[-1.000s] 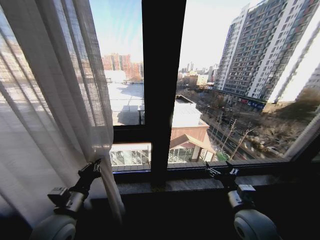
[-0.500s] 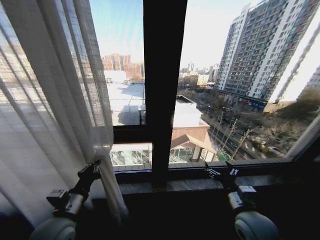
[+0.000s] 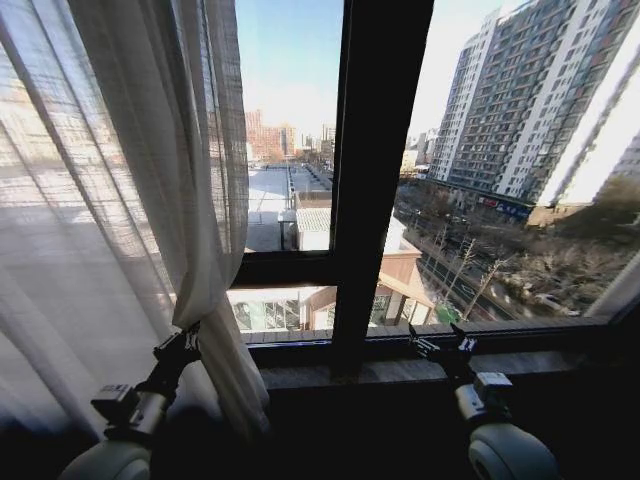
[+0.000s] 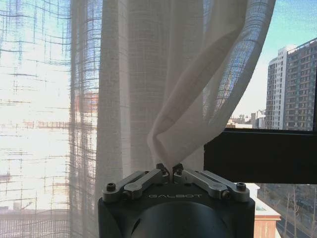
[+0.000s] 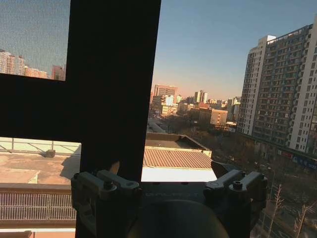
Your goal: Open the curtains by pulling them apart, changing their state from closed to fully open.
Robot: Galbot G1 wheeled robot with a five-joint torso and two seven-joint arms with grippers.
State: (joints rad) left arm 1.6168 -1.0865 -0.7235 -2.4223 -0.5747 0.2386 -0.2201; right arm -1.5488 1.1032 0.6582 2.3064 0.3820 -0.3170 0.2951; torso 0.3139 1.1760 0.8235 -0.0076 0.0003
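Observation:
The left curtain (image 3: 110, 200) hangs as a sheer white pleated panel over the left part of the window, gathered towards its lower inner edge. My left gripper (image 3: 185, 342) is shut on a pinched fold of that curtain (image 4: 168, 119) at sill height; the left wrist view shows the fingertips (image 4: 162, 170) closed together on the fabric. My right gripper (image 3: 440, 345) hovers open above the sill on the right, touching nothing, with its fingers (image 5: 106, 182) spread wide. A pale sliver at the far right edge may be the other curtain (image 3: 622, 288).
A dark vertical window post (image 3: 375, 170) and a horizontal bar (image 3: 285, 268) divide the glass. The stone sill (image 3: 380, 370) runs across below both grippers. Buildings and rooftops lie outside the glass.
The dark window post has shifted to the right, but the camera has not moved. The gap between the held curtain's edge and the dark post has widened. Both grippers keep their states.

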